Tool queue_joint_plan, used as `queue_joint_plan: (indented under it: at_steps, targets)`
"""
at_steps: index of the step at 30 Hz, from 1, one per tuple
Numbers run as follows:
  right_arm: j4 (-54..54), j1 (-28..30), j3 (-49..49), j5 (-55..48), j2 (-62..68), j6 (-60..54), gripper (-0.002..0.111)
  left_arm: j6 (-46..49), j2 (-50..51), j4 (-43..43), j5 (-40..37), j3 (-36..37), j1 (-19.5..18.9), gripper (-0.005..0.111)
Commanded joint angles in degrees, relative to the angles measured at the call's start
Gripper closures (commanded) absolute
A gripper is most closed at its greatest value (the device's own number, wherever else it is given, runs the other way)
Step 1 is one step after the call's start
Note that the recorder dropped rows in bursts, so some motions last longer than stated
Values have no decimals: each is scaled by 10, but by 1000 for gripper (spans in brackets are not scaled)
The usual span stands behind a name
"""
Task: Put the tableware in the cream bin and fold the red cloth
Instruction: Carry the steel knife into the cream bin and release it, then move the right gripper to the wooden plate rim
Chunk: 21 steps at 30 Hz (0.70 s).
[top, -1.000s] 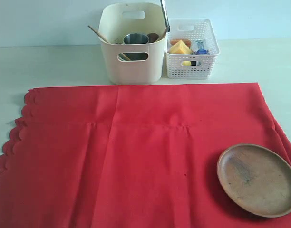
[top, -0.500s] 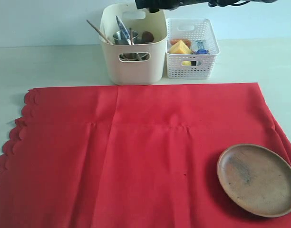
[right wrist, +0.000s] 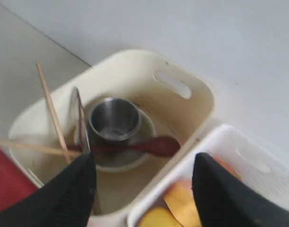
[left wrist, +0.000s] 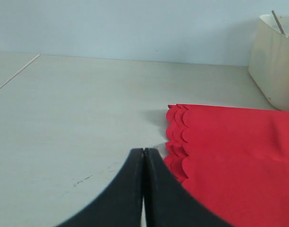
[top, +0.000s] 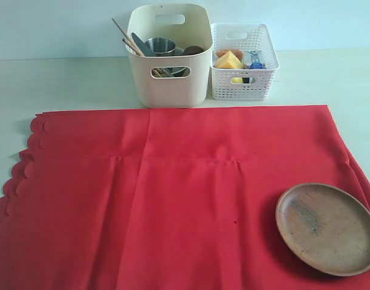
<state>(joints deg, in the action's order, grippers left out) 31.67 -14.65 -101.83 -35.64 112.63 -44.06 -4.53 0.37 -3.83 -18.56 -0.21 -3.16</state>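
Note:
The cream bin stands at the back and holds the steel cup, chopsticks, knife and dark spoon. The red cloth lies spread flat, with the round wooden plate on its near right corner. My right gripper hangs open and empty above the bin, over the cup, the spoon, the knife and the white bowl. My left gripper is shut and empty above bare table beside the cloth's scalloped edge. Neither gripper shows in the exterior view.
A white lattice basket with yellow food stands touching the bin's right side. It also appears under my right gripper as the basket. Pale table runs to the left of the bin and behind the cloth.
The knife, held above the bin's right side a second ago, now leans inside the bin. The right gripper has opened, and its arm has left the exterior view.

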Motion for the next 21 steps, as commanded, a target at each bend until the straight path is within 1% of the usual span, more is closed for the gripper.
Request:
queue_joint_plan:
  at_steps: [1,3,6,11,15,16,21]
  targets:
    - [-146,31,-4,-100,-49,113,65,-2,-4,1,2,2,3,106]
    - [-149,46,-4,-141,-73,135,73,-2,-4,1,2,2,3,106]
    - [-146,58,7,-188,-111,138,82,-2,-4,1,2,2,3,106]
    - [-144,60,64,-201,-186,152,96,-2,-4,1,2,2,3,106]
    - [-139,60,138,-210,-250,154,107,-2,-4,1,2,2,3,106]
    - [-139,60,159,-213,-266,154,108,-2,-4,1,2,2,3,106]
    - [-139,60,256,-251,-325,157,108,-2,-4,1,2,2,3,106]
